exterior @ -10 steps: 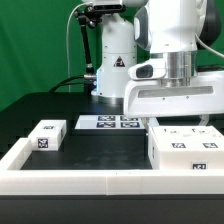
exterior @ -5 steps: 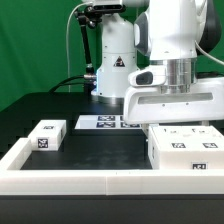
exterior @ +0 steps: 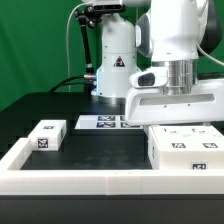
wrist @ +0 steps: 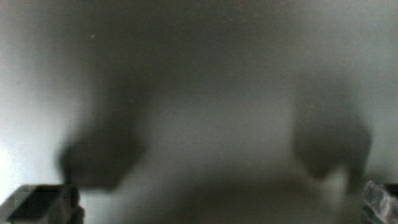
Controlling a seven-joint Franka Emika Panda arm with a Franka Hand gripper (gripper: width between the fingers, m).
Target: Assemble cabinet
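Note:
The cabinet [exterior: 185,150], a large white box with tag markers on its top and front, sits on the black table at the exterior view's right. My gripper [exterior: 180,124] hangs straight down just behind it, and its fingertips are hidden behind the box. In the wrist view the blurred dark table top with two dark finger reflections fills the picture. The dark fingertips [wrist: 43,204] stand at the picture's two side edges, far apart, so the gripper [wrist: 214,206] is open and holds nothing.
A small white tagged block [exterior: 45,135] lies at the exterior view's left. The marker board [exterior: 108,122] lies at the back centre before the robot base [exterior: 112,62]. A long low white border wall [exterior: 80,180] runs along the front and left.
The gripper has moved slightly down behind the cabinet. Nothing else has moved.

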